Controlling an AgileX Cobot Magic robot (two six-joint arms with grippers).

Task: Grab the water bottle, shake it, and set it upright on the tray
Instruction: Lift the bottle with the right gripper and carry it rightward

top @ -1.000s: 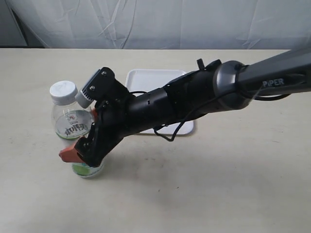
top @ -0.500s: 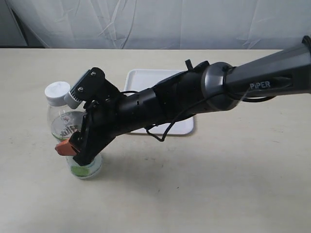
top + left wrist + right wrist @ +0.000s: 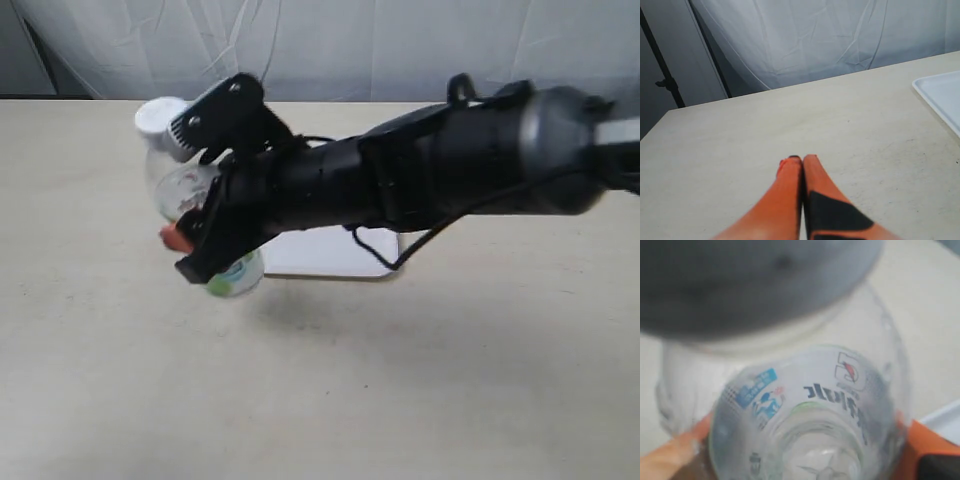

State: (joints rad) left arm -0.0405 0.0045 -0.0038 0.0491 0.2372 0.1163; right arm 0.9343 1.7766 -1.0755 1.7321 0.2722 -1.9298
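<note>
Toward the left of the pale worktop [image 3: 100, 380], as the exterior camera sees it, the right gripper [image 3: 200, 228] reaches across on a long black arm [image 3: 420, 180]. It holds the water bottle [image 3: 185, 190] clear of the surface, with a shadow lying apart below. Its orange fingers [image 3: 176, 238] are clamped around the bottle's middle. The bottle is tilted and slightly blurred, with its white cap [image 3: 160, 117] at the upper far left. Its green-banded base [image 3: 236, 276] is lower and appears just left of the tray [image 3: 320, 255]. The white tray lies flat on the worktop, mostly hidden behind the arm. From the right wrist camera the bottle fills the view, its cap nearest and out of focus, with an orange finger against each side. From the left wrist camera, the left gripper [image 3: 801, 161] is over bare worktop with its two orange fingers pressed together and nothing between them. One corner of the tray shows at the picture's edge, and a white curtain [image 3: 815, 40] hangs behind the worktop.
</note>
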